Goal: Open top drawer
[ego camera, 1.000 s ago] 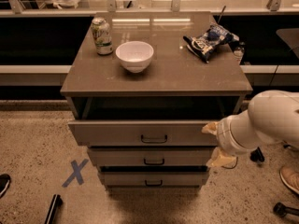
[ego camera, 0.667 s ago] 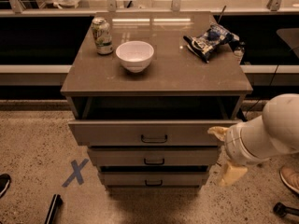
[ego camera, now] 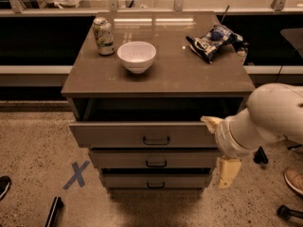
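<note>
Standing pulled out from the cabinet, the top drawer (ego camera: 132,135) is found just left of the hand (ego camera: 219,147), with its shadowed inside exposed beneath the worktop (ego camera: 165,82). Its loop handle (ego camera: 156,140) lies further left of the hand and is not gripped. The hand is held at the right end of the drawer front with its two pale fingers spread wide, and nothing is held between them. The upper finger overlaps the drawer's top right corner, though contact cannot be confirmed.

Over the last second the drawer front has kept its place, while the fingers have been spread further and the lower one has dropped beside the middle drawer (ego camera: 154,159). From this it is judged that the opening is essentially done and only a clear withdrawal remains. The bottom drawer (ego camera: 154,181), below and left of the hand, appears closed or nearly so.

Above and left of the hand, a drink can (ego camera: 103,36) and a white bowl (ego camera: 136,56) are set on the worktop. A snack bag (ego camera: 213,40) lies straight above the hand.
</note>
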`<action>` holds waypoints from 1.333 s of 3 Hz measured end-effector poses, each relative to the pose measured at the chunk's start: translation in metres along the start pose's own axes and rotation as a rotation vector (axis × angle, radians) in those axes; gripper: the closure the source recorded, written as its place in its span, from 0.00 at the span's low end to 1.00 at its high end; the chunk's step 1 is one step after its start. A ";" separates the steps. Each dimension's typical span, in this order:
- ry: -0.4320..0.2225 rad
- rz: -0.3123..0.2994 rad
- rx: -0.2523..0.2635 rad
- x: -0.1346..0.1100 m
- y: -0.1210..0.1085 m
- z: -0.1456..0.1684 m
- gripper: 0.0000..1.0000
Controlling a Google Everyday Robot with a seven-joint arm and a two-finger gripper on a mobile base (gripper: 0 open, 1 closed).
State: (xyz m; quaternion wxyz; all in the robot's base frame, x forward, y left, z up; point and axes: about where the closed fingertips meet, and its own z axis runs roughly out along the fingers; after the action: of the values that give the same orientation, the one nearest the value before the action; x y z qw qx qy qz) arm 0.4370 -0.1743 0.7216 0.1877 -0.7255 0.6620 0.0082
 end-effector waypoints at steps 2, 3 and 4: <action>-0.037 -0.017 -0.063 -0.021 -0.027 0.048 0.00; -0.034 -0.012 -0.043 -0.029 -0.053 0.057 0.00; -0.038 0.023 -0.067 -0.024 -0.072 0.076 0.00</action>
State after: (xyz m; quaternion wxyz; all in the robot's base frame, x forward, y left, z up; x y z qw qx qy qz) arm 0.5214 -0.1263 0.6760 0.1758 -0.7235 0.6659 0.0466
